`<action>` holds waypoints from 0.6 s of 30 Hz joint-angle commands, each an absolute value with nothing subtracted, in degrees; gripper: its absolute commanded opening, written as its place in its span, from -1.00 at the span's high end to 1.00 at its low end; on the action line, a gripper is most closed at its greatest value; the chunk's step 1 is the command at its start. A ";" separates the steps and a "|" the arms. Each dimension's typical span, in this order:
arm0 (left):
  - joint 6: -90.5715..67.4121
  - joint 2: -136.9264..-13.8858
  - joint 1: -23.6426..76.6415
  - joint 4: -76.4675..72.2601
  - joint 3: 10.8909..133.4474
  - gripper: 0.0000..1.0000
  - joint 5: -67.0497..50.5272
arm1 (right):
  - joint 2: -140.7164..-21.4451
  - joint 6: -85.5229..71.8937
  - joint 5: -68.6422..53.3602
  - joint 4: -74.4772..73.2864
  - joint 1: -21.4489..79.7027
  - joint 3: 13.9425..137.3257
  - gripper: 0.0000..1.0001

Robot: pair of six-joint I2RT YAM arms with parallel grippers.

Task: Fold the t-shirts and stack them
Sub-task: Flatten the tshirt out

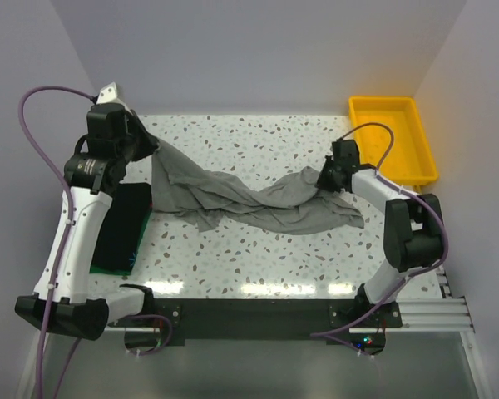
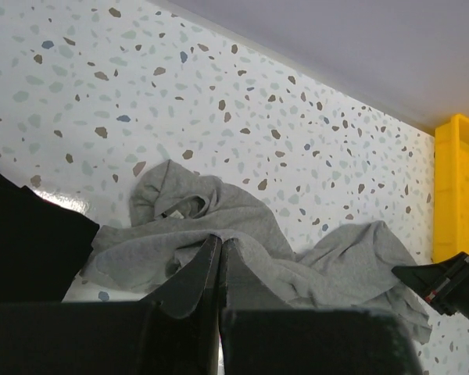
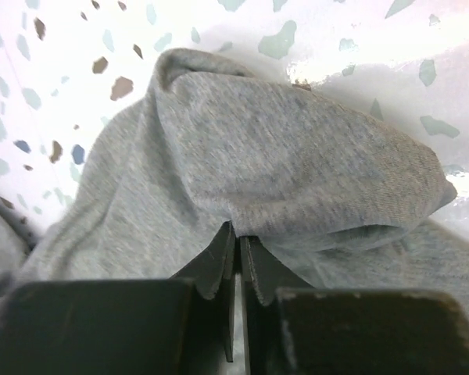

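Observation:
A heather-grey t-shirt lies crumpled in a long band across the speckled table. My left gripper is shut on its left edge and holds that corner high above the table; in the left wrist view the jaws pinch a ridge of the grey t-shirt. My right gripper is at the shirt's right end, shut on a fold of the grey fabric, with the tips closed together on the cloth. A folded black t-shirt lies at the left on a green one.
A yellow plastic tray stands at the back right corner, just behind the right arm. The left arm reaches over the folded black and green stack. White walls close in the table at the back and sides.

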State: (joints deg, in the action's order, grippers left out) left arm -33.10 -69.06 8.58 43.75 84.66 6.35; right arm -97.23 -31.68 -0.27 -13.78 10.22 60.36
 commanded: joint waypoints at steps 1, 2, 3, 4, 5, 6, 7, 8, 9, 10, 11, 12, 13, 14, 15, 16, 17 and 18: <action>-31.46 -69.34 7.12 39.99 89.12 1.00 4.40 | -94.32 -30.59 -0.18 -16.52 10.37 64.68 0.96; -31.55 -69.61 6.77 40.16 89.82 1.00 4.39 | -93.18 -30.59 0.87 -17.13 10.28 64.77 0.99; -31.73 -69.78 6.25 40.43 91.56 1.00 4.57 | -91.77 -30.41 1.40 -17.66 10.28 64.86 1.00; -31.73 -70.22 5.98 41.04 92.63 1.00 5.27 | -88.54 -29.98 1.67 -19.23 10.11 65.47 1.00; -31.82 -70.31 5.80 41.39 93.68 1.00 5.88 | -87.11 -29.80 2.28 -20.21 10.02 65.91 1.00; -31.90 -70.49 5.28 41.66 95.95 1.00 6.41 | -85.36 -29.62 2.37 -22.39 9.85 66.53 1.00; -31.90 -70.58 4.93 42.44 97.19 1.00 7.20 | -83.78 -29.18 2.46 -23.46 9.76 68.01 1.00; -31.99 -70.84 4.57 42.97 98.51 1.00 7.64 | -80.63 -29.09 2.72 -24.42 9.23 68.64 1.00; -31.99 -71.19 3.87 43.41 101.14 1.00 8.08 | -79.29 -28.92 2.72 -26.35 9.05 69.43 1.00; -31.99 -71.37 3.43 44.46 102.47 1.00 8.52 | -77.97 -28.83 2.55 -27.24 8.70 71.00 1.00; -31.91 -71.63 2.91 44.91 103.79 1.00 8.61 | -75.09 -28.74 2.46 -28.20 7.92 71.97 1.00; -31.90 -71.98 1.86 45.17 106.15 1.00 8.61 | -73.84 -28.65 1.76 -29.69 7.39 72.77 1.00; -31.90 -72.24 1.32 45.96 107.30 1.00 8.79 | -72.61 -28.57 1.50 -30.40 7.03 74.69 1.00; -31.99 -72.51 0.71 46.40 109.49 1.00 8.88 | -70.86 -28.48 1.23 -31.11 6.42 75.75 1.00; -32.08 -72.86 0.01 46.58 110.21 1.00 8.88 | -70.14 -28.48 0.97 -32.51 6.24 76.89 1.00; -32.34 -73.04 0.00 46.58 110.91 1.00 8.27 | -69.79 -28.13 0.71 -33.13 5.98 79.43 1.00; -32.69 -73.21 -1.48 46.58 111.35 1.00 7.91 | -69.44 -28.13 0.44 -33.83 5.80 80.76 1.00; -32.96 -73.91 -2.28 46.50 112.40 1.00 7.65 | -69.43 -28.12 0.09 -35.06 5.80 82.08 1.00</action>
State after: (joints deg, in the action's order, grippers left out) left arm -33.26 -72.60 -0.05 46.04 109.03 7.68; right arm -70.17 -29.45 0.64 -30.13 6.17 77.71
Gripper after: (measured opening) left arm 0.017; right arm 0.014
